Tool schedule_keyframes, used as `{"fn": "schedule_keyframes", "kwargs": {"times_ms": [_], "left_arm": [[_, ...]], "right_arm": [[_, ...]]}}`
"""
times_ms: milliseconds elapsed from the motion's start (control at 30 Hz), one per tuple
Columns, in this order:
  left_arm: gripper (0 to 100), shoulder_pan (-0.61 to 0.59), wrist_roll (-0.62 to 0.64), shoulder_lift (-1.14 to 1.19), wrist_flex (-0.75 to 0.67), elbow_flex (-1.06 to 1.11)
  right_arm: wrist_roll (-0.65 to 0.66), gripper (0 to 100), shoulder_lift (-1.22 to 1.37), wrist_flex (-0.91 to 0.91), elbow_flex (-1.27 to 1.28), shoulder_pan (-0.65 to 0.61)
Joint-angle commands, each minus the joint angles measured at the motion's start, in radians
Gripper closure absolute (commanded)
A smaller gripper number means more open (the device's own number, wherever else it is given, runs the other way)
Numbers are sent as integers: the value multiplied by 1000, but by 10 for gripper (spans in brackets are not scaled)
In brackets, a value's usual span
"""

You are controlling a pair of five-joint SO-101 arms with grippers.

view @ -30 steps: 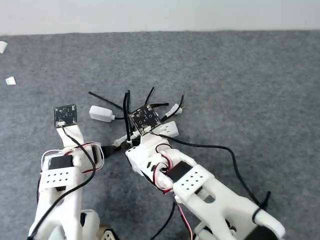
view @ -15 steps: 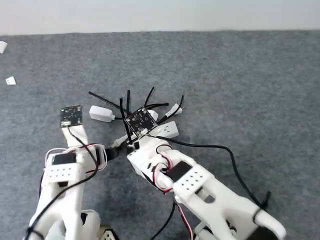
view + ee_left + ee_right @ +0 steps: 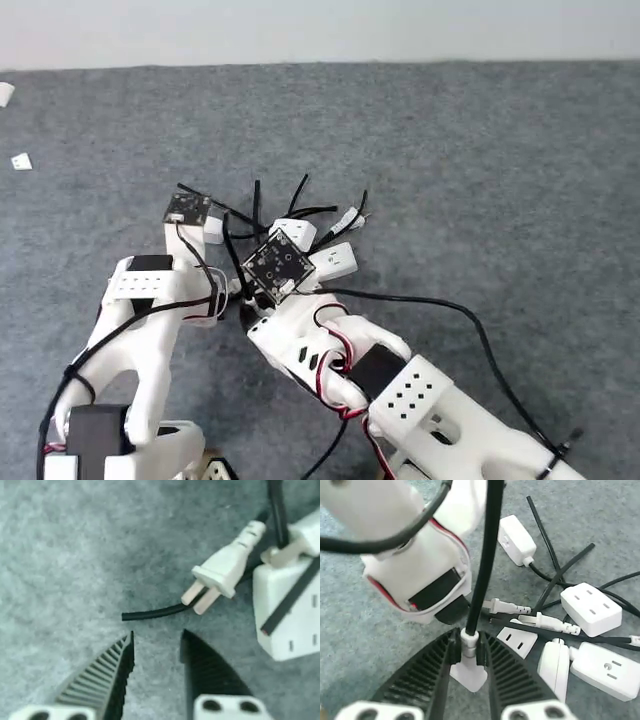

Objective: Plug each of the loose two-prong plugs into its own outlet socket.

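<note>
In the left wrist view my left gripper (image 3: 157, 634) is open just above the grey carpet. A white two-prong plug (image 3: 225, 566) lies a short way beyond its fingertips, prongs toward them. A black cable end (image 3: 150, 613) lies between, and a white outlet socket (image 3: 292, 615) sits beside the plug. My right gripper (image 3: 468, 635) is shut on a white plug (image 3: 468, 672) with a black cable; its prongs are hidden. Past it lie two loose plugs (image 3: 502, 606) (image 3: 547, 622) and several white sockets, one being (image 3: 591, 609). From above, both wrists crowd the cluster of sockets (image 3: 335, 260).
The left arm's white body (image 3: 420, 565) hangs close over the right gripper. Black cables (image 3: 300, 195) fan out behind the cluster, and one (image 3: 470, 320) trails right. Two small white scraps (image 3: 20, 160) lie at the far left. Open carpet (image 3: 480, 160) surrounds the cluster.
The left arm has swung right and forward, from beside the cluster to over its left edge. The right wrist has shifted slightly left and back, still holding its plug.
</note>
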Motion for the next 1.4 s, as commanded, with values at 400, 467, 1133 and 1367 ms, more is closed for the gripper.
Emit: {"fn": "schedule_keyframes", "kwargs": {"times_ms": [400,467,1133,1367], "left_arm": [[988,78,-519,-350,2,246],[988,104,-546,-410,21,286],[985,20,-423,-563,-87,380],[983,-94,-242,-563,-149,331]], "right_arm": [[69,991,-36,41,-14,59],[69,991,-36,41,-14,59],[144,991,-25,16,-14,62],[259,991,41,-21,-17,62]]}}
